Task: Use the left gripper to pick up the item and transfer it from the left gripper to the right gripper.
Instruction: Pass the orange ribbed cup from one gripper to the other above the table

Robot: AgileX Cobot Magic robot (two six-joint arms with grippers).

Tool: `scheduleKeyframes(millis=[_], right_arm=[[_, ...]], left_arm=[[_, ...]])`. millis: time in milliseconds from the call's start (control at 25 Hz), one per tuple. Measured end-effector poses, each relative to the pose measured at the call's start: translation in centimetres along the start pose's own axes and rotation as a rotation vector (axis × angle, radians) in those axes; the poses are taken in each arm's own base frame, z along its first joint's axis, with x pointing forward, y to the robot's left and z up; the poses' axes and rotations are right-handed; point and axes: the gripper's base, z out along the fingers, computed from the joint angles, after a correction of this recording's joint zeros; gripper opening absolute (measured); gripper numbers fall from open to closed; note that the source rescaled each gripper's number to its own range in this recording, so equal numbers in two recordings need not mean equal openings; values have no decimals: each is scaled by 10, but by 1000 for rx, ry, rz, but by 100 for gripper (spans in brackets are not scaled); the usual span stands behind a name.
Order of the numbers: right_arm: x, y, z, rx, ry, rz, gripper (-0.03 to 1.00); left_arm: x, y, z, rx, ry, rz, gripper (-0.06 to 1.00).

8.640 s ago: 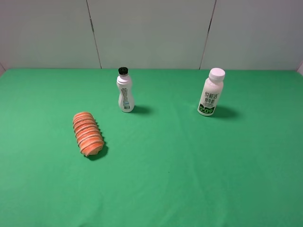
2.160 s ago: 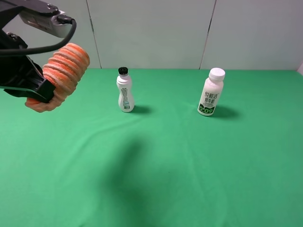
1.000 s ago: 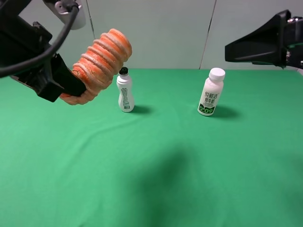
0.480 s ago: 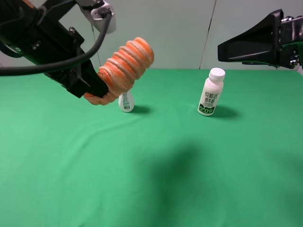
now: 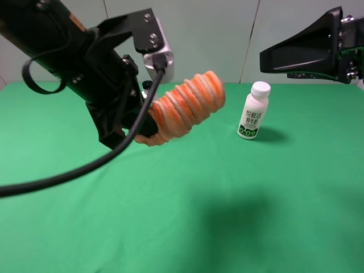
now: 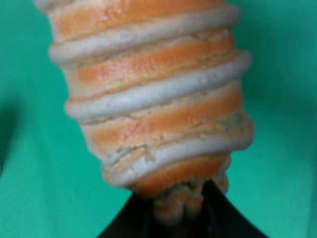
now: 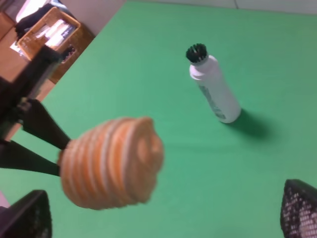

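Left end effector (image 5: 149, 128) is clamped on the low end of the orange roll (image 5: 185, 108), which hangs tilted in the air with its free end pointing toward the white-capped bottle (image 5: 253, 111). Over the last two seconds the roll has travelled from far left of that bottle to just left of it. The right end effector (image 5: 267, 58) has also come in above and to the right of the bottle, aimed at the roll. I judge the pick-up done and the handover about to start; roll and right end effector are not yet touching. The black-capped bottle (image 5: 147, 86) stands farther left of the white-capped bottle, almost wholly hidden behind the left arm. The count in this view is one roll, two bottles, two end effectors and one green table (image 5: 239, 205).

From the left wrist, the roll (image 6: 153, 94) fills the picture, its narrow end pinched between the black fingers (image 6: 225, 223) of the left end effector (image 6: 181, 215). No bottle shows.

From the right wrist, the right end effector (image 7: 166, 215) is spread wide, its mesh pads (image 7: 299, 210) far apart with nothing between them. The roll (image 7: 116, 163) faces it end-on in the air, clear of the pads. One bottle shows, the black-capped bottle (image 7: 215, 91); the white-capped bottle is out of view.
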Motion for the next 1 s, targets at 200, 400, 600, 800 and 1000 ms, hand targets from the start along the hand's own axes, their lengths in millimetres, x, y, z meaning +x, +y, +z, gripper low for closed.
scheduleKeyframes(millis=[200, 400, 600, 800, 1000], right_arm=[[1, 5, 6, -34, 21, -18, 100], [5, -3, 22, -52, 92, -6, 100], [6, -13, 37, -87, 127, 13, 100], [6, -18, 46, -146, 141, 32, 100], [7, -17, 49, -167, 147, 32, 100]], left_arm=[[-14, -4, 9, -13, -7, 76, 0], [-28, -11, 10, -32, -53, 124, 0], [-33, -16, 11, -40, -73, 146, 0], [-35, -14, 11, -67, -88, 152, 0], [-36, -13, 11, -75, -96, 152, 0]])
